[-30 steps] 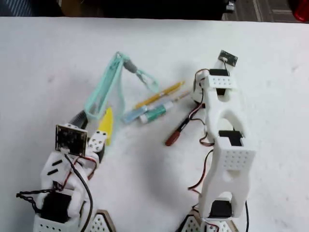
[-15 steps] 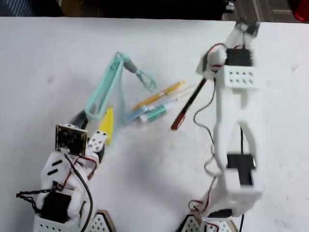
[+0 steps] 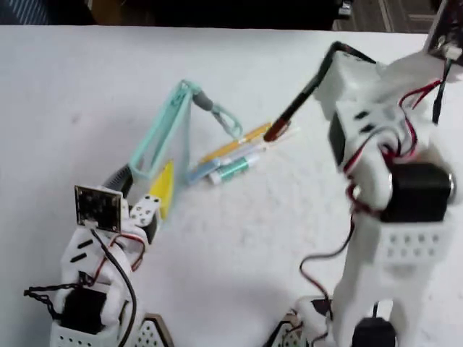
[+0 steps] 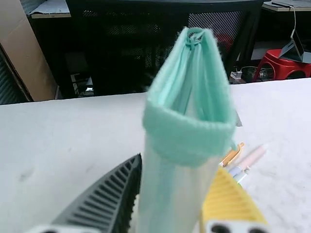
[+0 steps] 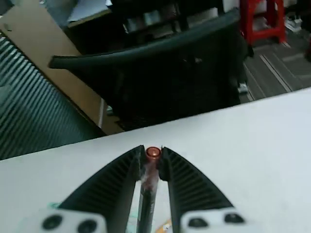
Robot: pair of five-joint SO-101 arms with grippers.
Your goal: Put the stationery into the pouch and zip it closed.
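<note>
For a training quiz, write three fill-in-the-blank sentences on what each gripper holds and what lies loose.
The left gripper is shut on the mint-green mesh ____.
The right gripper holds a dark pen with a ____ cap above the table.
The slim yellow pen lies on the white ____.
Missing words: pouch; red; table.

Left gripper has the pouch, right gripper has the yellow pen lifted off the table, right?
Not quite: the right gripper holds the red pen, lifted off the table; the high view shows it. The yellow pen lies on the table. The left gripper does have the pouch.
</note>
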